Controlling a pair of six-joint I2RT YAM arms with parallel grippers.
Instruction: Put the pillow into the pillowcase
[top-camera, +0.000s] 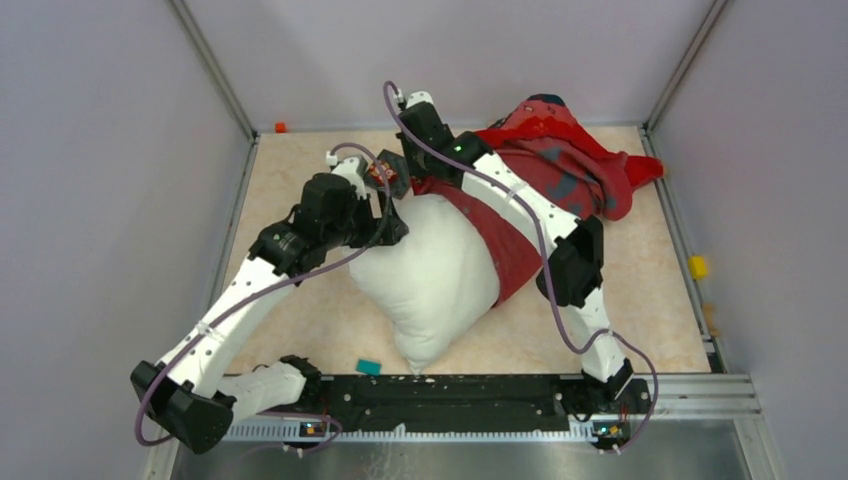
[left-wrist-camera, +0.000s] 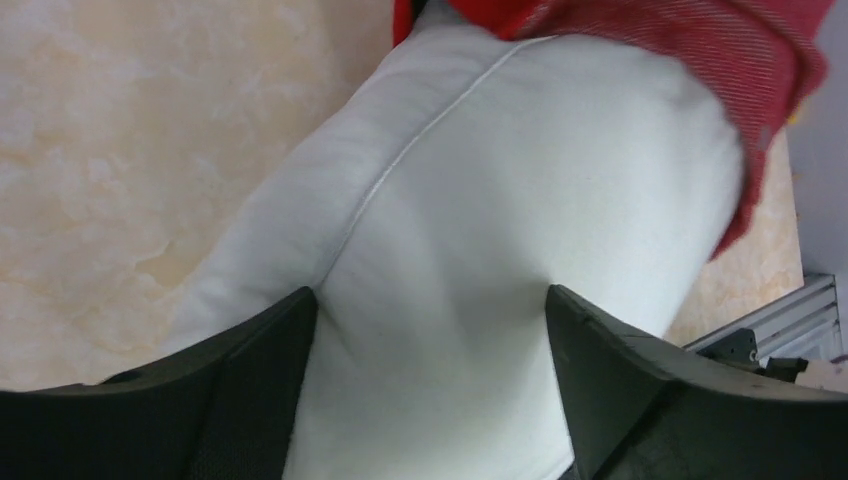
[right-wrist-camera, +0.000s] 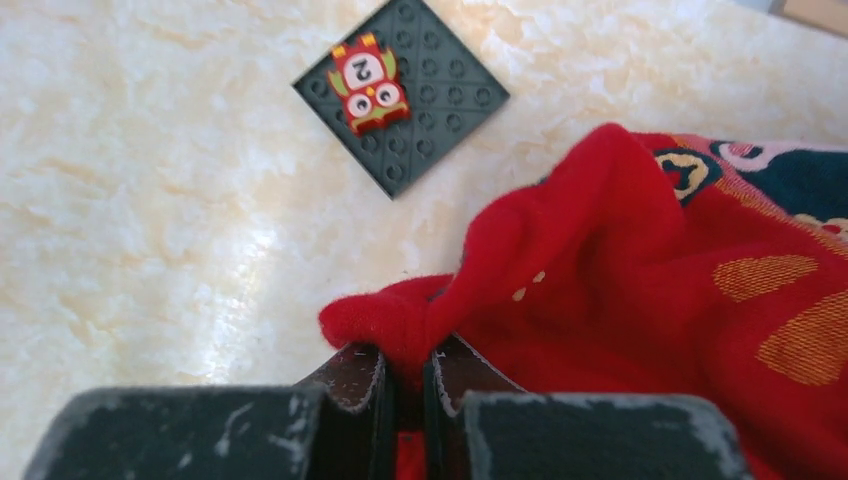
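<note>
The white pillow (top-camera: 440, 275) lies in the middle of the table, one corner toward the arm bases. The red pillowcase (top-camera: 570, 165) is bunched at the back right, and its open edge drapes over the pillow's far right part. My right gripper (top-camera: 413, 182) is shut on a fold of the pillowcase's red edge (right-wrist-camera: 410, 325) at the pillow's far end. My left gripper (top-camera: 395, 228) is open at the pillow's far left side. In the left wrist view its fingers (left-wrist-camera: 250, 380) stand wide apart with the pillow (left-wrist-camera: 480, 200) bulging between them.
A grey studded plate with a red owl tile (right-wrist-camera: 400, 95) lies just beyond the right gripper, also in the top view (top-camera: 381, 172). A teal block (top-camera: 369, 367) is near the front rail and a yellow piece (top-camera: 697, 266) at the right edge. Walls enclose the table.
</note>
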